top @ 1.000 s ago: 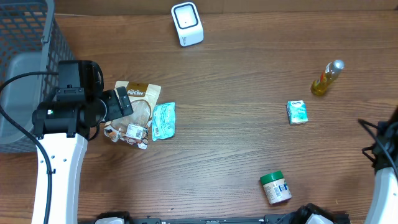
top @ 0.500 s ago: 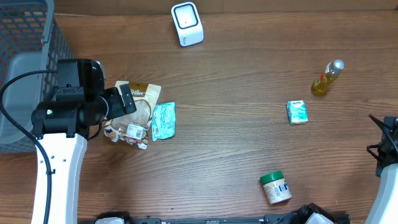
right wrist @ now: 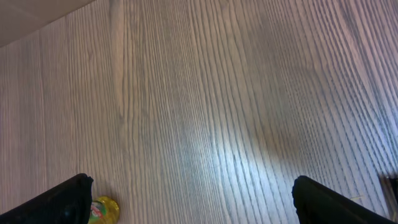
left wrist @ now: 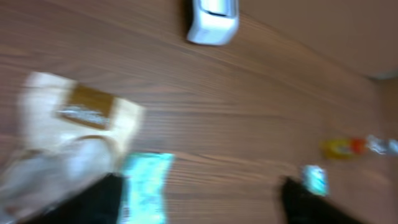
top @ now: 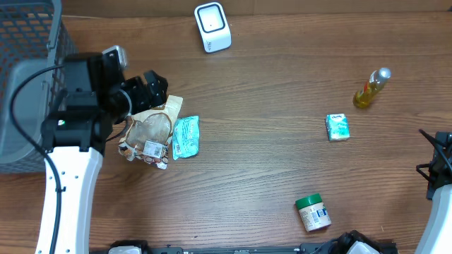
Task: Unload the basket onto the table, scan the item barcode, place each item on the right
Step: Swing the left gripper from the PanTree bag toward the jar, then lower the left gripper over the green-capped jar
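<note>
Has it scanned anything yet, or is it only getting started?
Barely started. Nothing is at the white boxy scanner. The left hand hovers open near the tan paper snack bag; the right hand is open and empty. Grasping and scanning are left.

Close view down onto a wooden worktop [right wrist: 205, 93], its pale brown grain running from top to bottom, with a soft patch of glare near the middle. The worktop's edge cuts across the upper left, a lighter plain surface beyond it. The right pincer [right wrist: 193, 202] is spread wide, its dark fingertips [right wrist: 62, 202] at the lower corners, bare wood between them. A small yellow item [right wrist: 102, 208], partly green, sits just beside the left-hand fingertip.
</note>
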`<action>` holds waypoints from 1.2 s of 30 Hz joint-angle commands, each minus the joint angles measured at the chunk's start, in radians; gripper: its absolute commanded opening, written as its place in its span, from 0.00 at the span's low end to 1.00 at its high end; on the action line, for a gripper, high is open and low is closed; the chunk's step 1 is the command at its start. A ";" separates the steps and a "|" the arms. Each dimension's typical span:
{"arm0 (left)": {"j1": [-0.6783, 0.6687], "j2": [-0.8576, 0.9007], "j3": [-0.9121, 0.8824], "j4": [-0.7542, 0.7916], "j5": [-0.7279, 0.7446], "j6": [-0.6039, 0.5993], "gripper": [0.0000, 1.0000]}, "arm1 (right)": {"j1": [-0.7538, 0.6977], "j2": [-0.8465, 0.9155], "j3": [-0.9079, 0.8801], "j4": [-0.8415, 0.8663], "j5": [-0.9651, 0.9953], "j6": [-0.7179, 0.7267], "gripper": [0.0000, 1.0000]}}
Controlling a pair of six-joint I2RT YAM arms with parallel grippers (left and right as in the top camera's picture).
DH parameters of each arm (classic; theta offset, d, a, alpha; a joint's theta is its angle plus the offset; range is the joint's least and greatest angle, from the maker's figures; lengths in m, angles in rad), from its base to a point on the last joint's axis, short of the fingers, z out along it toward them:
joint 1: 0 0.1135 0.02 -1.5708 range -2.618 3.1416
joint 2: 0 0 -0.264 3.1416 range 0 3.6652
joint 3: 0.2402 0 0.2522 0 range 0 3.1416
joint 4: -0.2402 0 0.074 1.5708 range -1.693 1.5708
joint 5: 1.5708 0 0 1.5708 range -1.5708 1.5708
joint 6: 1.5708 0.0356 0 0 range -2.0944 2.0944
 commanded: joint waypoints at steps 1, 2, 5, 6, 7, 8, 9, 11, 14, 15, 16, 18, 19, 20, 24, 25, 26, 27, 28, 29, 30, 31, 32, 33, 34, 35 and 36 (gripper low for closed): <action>-0.118 0.050 0.018 0.003 0.158 -0.185 0.60 | -0.004 0.001 -0.003 0.003 -0.001 0.003 1.00; -0.158 0.064 0.018 -0.005 0.142 -0.204 0.63 | -0.004 0.001 -0.003 0.003 -0.001 0.004 1.00; -0.328 0.132 0.018 -0.028 0.030 -0.282 0.72 | -0.004 0.001 -0.003 0.003 -0.001 0.004 1.00; -0.391 0.161 0.018 -0.027 -0.012 -0.307 0.75 | -0.004 0.001 -0.003 0.003 -0.001 0.004 1.00; -0.461 0.197 0.018 -0.014 -0.058 -0.338 0.77 | -0.004 0.001 -0.003 0.003 -0.001 0.003 1.00; -0.504 0.221 0.018 0.000 -0.084 -0.350 0.76 | -0.004 0.001 -0.003 0.003 -0.001 0.003 1.00; -0.552 0.251 0.018 0.018 -0.108 -0.362 0.76 | -0.004 0.001 -0.003 0.003 -0.001 0.004 1.00; -0.634 0.307 0.018 0.060 -0.124 -0.401 0.74 | -0.004 0.001 -0.003 0.003 -0.001 0.003 1.00; -0.705 0.358 0.018 0.087 -0.111 -0.523 0.60 | -0.004 0.001 -0.003 0.003 -0.001 0.003 1.00; -0.729 0.372 0.018 0.094 -0.111 -0.561 0.60 | -0.004 0.001 -0.003 0.003 -0.001 0.004 1.00; -0.752 0.384 0.018 0.097 -0.112 -0.589 0.60 | -0.004 0.001 -0.003 0.003 -0.001 0.003 1.00; -0.798 0.404 0.018 0.097 -0.112 -0.634 0.62 | -0.004 0.001 -0.003 0.003 -0.001 0.004 1.00; -0.823 0.414 0.018 0.096 -0.110 -0.648 0.62 | -0.004 0.001 -0.003 0.003 -0.001 0.004 1.00; -0.851 0.422 0.018 0.097 -0.099 -0.662 0.64 | -0.004 0.001 -0.003 0.003 -0.001 0.004 1.00; -0.933 0.435 0.018 0.134 -0.101 -0.734 0.68 | -0.004 0.001 -0.003 0.003 -0.001 0.003 1.00; -0.953 0.438 0.018 0.166 -0.101 -0.745 0.68 | -0.004 0.001 -0.003 0.003 -0.001 0.004 1.00; -0.969 0.444 0.018 0.199 -0.104 -0.761 0.68 | -0.004 0.001 -0.003 0.003 -0.001 0.003 1.00; -0.983 0.448 0.018 0.229 -0.105 -0.790 0.68 | -0.004 0.001 -0.003 0.003 -0.001 0.004 1.00; -0.998 0.458 0.018 0.259 -0.103 -0.832 0.66 | -0.004 0.001 -0.003 0.003 -0.001 0.004 1.00; -1.011 0.468 0.018 0.284 -0.092 -0.882 0.64 | -0.004 0.001 -0.003 0.003 -0.001 0.003 1.00; -1.020 0.478 0.018 0.301 -0.077 -0.916 0.63 | -0.004 0.001 -0.003 0.003 -0.001 0.004 1.00; -1.029 0.487 0.018 0.314 -0.055 -0.941 0.63 | -0.004 0.001 -0.003 0.003 -0.001 0.004 1.00; -1.036 0.497 0.018 0.323 -0.031 -0.961 0.63 | -0.004 0.001 -0.003 0.003 -0.001 0.004 1.00; -1.043 0.510 0.018 0.325 -0.010 -0.977 0.64 | -0.004 0.001 -0.003 0.003 -0.001 0.003 1.00; -1.049 0.516 0.018 0.325 -0.003 -0.988 0.64 | -0.004 0.001 -0.003 0.003 -0.001 0.004 1.00; -1.056 0.525 0.018 0.325 0.005 -0.995 0.64 | -0.004 0.001 -0.003 0.003 -0.001 0.003 1.00; -1.062 0.528 0.018 0.327 0.019 -0.996 0.68 | -0.004 0.001 -0.003 0.003 -0.001 0.003 1.00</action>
